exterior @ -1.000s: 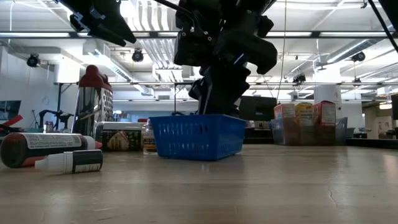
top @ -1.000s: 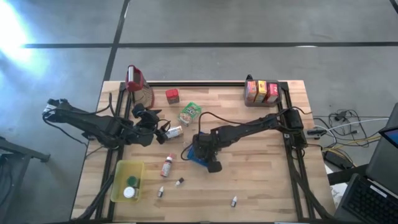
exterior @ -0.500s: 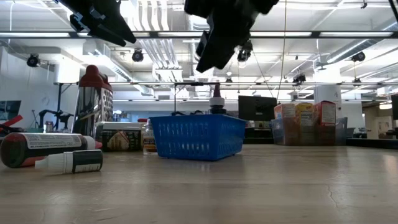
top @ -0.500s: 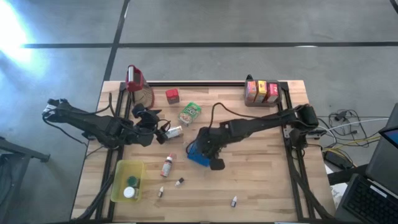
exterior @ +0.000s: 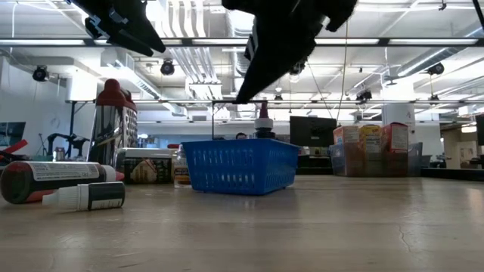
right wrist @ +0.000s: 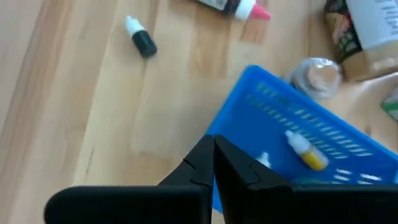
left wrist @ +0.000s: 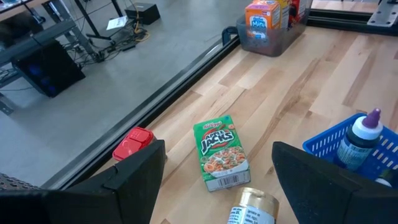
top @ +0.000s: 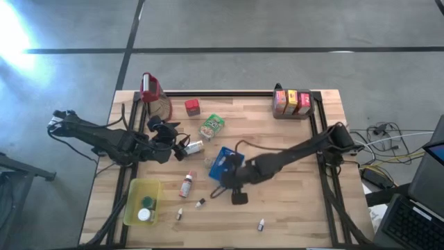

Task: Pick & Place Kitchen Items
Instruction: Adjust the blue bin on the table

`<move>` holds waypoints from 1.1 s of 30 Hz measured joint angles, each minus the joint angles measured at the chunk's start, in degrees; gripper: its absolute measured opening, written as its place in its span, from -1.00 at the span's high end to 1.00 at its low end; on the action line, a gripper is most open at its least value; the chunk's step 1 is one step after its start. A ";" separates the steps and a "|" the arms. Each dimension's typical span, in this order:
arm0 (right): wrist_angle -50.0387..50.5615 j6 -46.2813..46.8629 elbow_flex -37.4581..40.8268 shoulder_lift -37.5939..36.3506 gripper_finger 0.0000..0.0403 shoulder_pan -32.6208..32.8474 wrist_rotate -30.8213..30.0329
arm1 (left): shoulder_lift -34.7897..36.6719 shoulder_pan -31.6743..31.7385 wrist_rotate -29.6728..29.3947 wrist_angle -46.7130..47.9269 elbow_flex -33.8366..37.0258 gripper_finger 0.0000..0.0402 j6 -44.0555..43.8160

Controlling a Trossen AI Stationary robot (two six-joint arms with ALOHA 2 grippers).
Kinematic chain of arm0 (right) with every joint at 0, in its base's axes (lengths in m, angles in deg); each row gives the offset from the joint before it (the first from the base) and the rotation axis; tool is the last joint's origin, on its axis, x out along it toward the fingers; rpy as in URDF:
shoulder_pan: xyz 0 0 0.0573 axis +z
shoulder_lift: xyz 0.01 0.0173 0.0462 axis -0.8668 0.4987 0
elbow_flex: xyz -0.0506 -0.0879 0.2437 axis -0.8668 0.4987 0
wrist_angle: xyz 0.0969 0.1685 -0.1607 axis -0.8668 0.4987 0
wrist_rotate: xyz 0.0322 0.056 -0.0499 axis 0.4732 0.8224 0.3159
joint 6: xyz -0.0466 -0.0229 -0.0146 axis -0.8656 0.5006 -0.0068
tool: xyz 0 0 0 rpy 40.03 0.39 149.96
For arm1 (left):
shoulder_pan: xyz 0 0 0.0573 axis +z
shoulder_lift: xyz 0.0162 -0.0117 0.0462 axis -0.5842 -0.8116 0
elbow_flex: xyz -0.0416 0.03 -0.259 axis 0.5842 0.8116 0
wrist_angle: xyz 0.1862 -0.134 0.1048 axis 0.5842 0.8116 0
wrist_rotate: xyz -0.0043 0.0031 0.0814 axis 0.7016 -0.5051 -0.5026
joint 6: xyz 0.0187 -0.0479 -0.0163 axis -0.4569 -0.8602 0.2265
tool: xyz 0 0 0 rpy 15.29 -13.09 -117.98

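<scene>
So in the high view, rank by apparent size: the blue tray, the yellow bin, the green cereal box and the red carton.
1. Yellow bin.
2. Blue tray; the right arm covers part of the tray.
3. Green cereal box.
4. Red carton, the smallest.

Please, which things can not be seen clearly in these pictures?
- High view: the blue tray contents, too small; the right arm covers part.
- Low view: left gripper cut off by the top edge; labels on the far cartons too small.
- Right wrist view: the tray's near edge, hidden behind the shut right gripper.
</scene>
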 joint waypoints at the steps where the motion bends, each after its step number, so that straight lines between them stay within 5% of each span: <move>1: 0.16 1.28 0.00 0.68 0.96 0.29 -0.49 | 0.00 -0.02 0.00 0.00 0.00 -0.50 0.00; 12: -1.70 11.24 -2.49 2.63 0.93 2.26 -2.75 | 0.00 0.00 0.00 0.00 0.00 -0.50 0.00; 24: -3.51 12.71 -2.23 4.81 0.45 1.54 -3.48 | -0.02 0.00 0.00 -0.02 0.00 -0.50 0.00; 33: -4.28 11.28 -2.62 7.18 0.29 1.29 -7.14 | -0.01 -0.01 0.00 -0.01 -0.01 -0.50 0.00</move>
